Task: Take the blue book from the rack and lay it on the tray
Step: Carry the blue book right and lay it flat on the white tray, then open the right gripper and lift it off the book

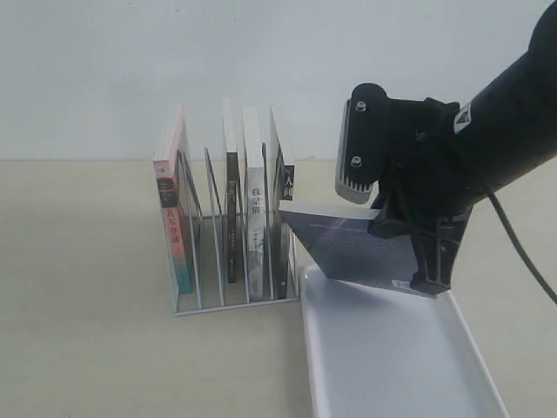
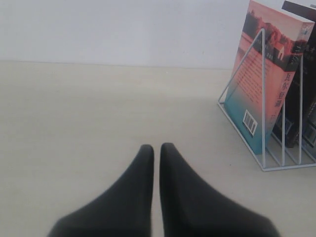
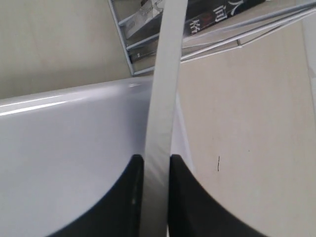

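Note:
The blue book [image 1: 352,248] hangs tilted over the far end of the white tray [image 1: 383,366], its lower corner close to the tray's rim, out of the white wire rack [image 1: 204,296]. My right gripper [image 1: 426,252] is shut on the book's edge. In the right wrist view the book's pale page edge [image 3: 163,98] runs between the fingers of my right gripper [image 3: 155,160], with the tray [image 3: 64,158] below and the rack [image 3: 207,47] beyond. My left gripper [image 2: 156,148] is shut on nothing above bare table, left of the rack [image 2: 264,128].
A pink-and-teal-spined book [image 1: 172,218] stands in the rack's leftmost slot, and black-spined and white books [image 1: 252,209] fill slots to its right. The pink-and-teal book [image 2: 259,84] also shows in the left wrist view. A pale wall stands behind the beige table.

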Robot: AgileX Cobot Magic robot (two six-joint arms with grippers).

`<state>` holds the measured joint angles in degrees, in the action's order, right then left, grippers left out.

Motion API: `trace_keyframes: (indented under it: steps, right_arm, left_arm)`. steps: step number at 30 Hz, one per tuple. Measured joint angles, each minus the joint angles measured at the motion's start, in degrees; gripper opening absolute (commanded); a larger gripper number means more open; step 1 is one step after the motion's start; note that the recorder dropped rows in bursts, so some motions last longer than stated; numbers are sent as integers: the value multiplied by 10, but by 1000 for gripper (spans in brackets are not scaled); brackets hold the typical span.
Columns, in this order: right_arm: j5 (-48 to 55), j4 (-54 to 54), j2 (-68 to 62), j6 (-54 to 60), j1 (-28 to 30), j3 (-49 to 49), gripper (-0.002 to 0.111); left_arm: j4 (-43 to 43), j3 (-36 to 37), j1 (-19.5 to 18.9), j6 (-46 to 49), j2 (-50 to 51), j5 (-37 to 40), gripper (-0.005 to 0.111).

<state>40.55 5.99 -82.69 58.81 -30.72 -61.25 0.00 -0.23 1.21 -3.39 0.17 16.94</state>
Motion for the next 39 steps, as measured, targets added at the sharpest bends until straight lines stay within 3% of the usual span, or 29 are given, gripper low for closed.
trace_keyframes:
  steps: [18,21,25,27,39]
  right_arm:
    - [73,-44,-14,16,0,-2,1]
    - [80,-51,-14,20,0,-2,9]
    - [93,-54,-16,20,0,-2,35]
    - [113,-56,-20,20,0,-1,41]
    - [127,-60,-21,15,0,2,42]
  left_arm:
    - [0,0,0,0,0,0,4]
    - [0,0,0,0,0,0,4]
    - [0,0,0,0,0,0,4]
    - [0,0,0,0,0,0,4]
    - [0,0,0,0,0,0,4]
